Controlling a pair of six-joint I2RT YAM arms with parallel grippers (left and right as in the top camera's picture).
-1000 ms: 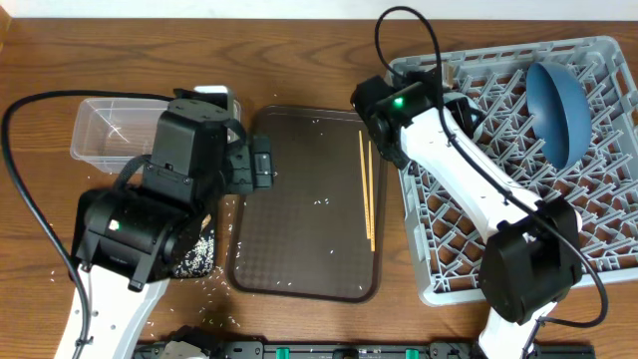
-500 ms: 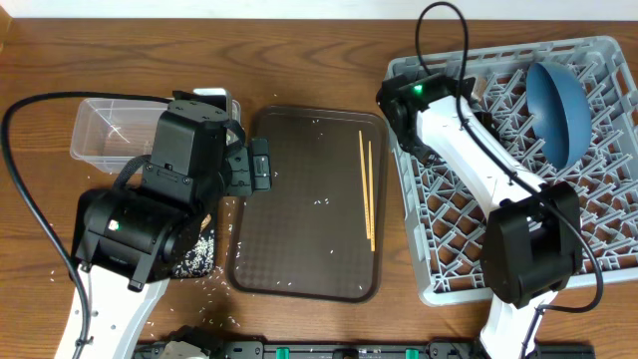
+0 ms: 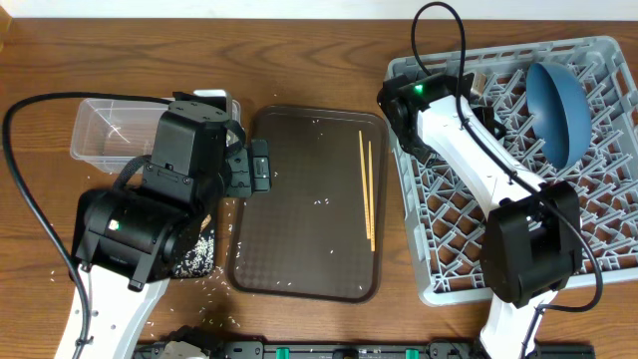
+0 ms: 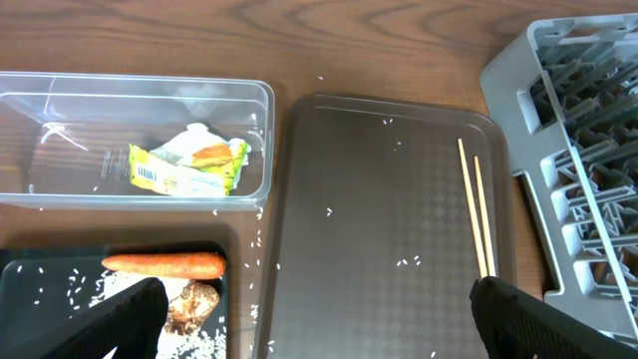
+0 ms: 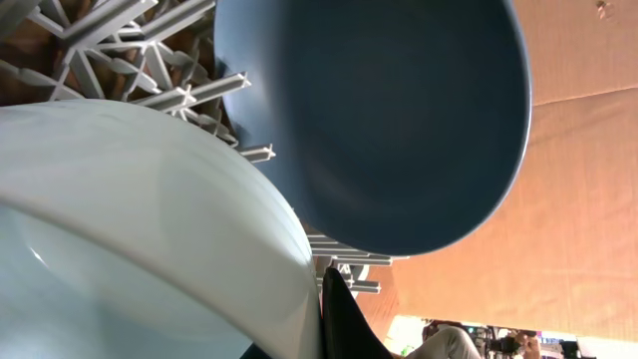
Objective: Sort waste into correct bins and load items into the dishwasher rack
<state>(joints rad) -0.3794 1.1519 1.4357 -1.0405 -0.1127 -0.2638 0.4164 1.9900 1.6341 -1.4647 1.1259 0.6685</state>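
In the right wrist view my right gripper (image 5: 317, 329) is shut on the rim of the white bowl (image 5: 120, 229), one black finger (image 5: 344, 319) pressed against it. It hangs over the grey dishwasher rack (image 3: 598, 50), beside the blue plate (image 5: 389, 110) that stands on edge (image 3: 558, 110). High over the brown tray, my left gripper (image 4: 339, 334) is open and holds nothing. The chopsticks (image 3: 367, 189) lie on that tray. The clear tub (image 4: 60, 140) holds the yellow-green wrapper (image 4: 189, 168). Carrot (image 4: 164, 264), brown lump (image 4: 194, 304) and rice lie in the black tray (image 4: 40, 274).
The brown serving tray (image 3: 299, 239) lies between the bins and the rack, with scattered rice grains (image 4: 407, 262) on it. More grains are strewn on the wooden table (image 3: 50, 274) near the front left. The left arm's body (image 3: 150, 219) covers most of the black tray from overhead.
My right arm swung right, from the tray's edge to over the rack's far-left part, then stopped. The left arm has not moved.
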